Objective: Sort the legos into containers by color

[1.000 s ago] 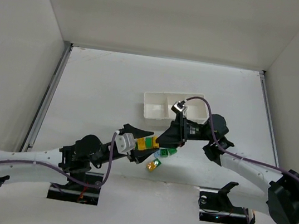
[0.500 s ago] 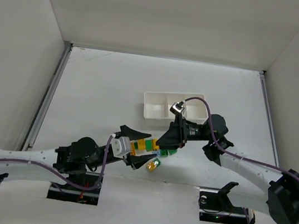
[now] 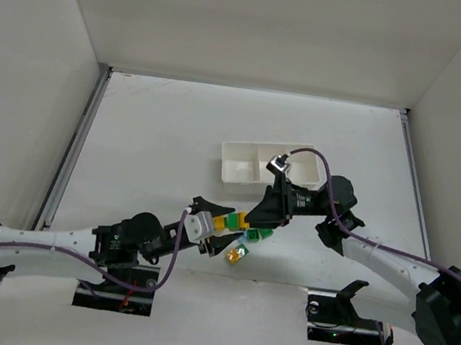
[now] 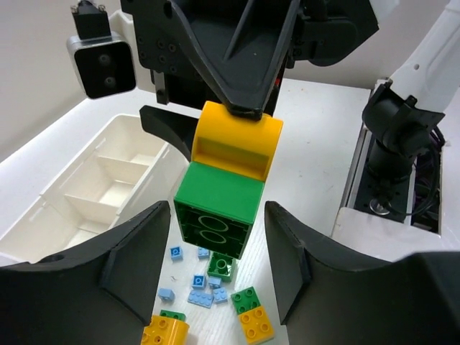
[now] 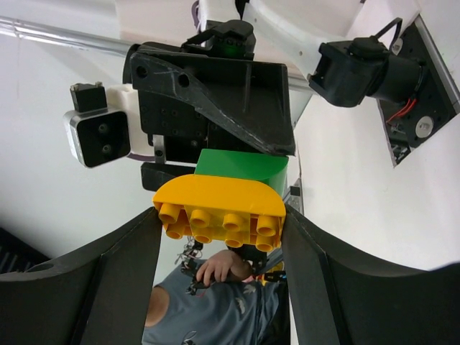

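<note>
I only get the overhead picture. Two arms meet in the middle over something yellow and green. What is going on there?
Observer: The left wrist camera shows a yellow brick stuck onto a green brick, both lifted off the surface. The right tool pinches the yellow one by its ends.
Operator: And what is the other arm doing?
Observer: The left tool has a finger close on each side of the green brick. I cannot tell whether they touch it.
Operator: Is anything lying underneath?
Observer: Yes, tiny blue bricks are scattered on the table below the stack. They are too small to make out from above.
</note>
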Robot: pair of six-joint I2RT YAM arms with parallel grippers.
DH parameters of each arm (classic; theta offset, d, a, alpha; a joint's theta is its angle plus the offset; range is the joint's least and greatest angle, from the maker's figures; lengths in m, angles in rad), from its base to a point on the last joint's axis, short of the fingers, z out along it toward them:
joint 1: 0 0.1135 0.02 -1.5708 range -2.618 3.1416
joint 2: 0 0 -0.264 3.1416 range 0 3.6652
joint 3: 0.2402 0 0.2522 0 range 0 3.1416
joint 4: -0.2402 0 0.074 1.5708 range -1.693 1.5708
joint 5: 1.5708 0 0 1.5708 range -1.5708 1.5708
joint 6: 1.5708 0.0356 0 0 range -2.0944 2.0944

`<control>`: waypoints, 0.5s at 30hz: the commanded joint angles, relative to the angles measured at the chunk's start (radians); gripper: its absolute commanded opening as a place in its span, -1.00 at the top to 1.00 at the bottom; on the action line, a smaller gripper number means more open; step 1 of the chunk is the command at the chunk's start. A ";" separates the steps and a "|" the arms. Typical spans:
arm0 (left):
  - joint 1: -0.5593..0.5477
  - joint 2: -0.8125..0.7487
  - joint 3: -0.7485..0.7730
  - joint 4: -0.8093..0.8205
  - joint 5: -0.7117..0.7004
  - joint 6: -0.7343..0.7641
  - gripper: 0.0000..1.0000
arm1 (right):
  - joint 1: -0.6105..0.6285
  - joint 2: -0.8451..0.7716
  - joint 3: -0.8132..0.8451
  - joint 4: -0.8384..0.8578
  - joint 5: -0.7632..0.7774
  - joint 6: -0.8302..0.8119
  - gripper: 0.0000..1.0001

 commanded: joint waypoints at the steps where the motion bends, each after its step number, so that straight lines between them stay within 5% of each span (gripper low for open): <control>1: -0.003 -0.030 0.025 0.041 -0.016 0.025 -0.03 | -0.010 -0.019 0.038 0.031 -0.017 -0.017 0.19; 15: -0.031 -0.032 0.039 0.030 0.022 0.031 0.48 | -0.043 0.010 0.030 0.028 -0.002 -0.020 0.24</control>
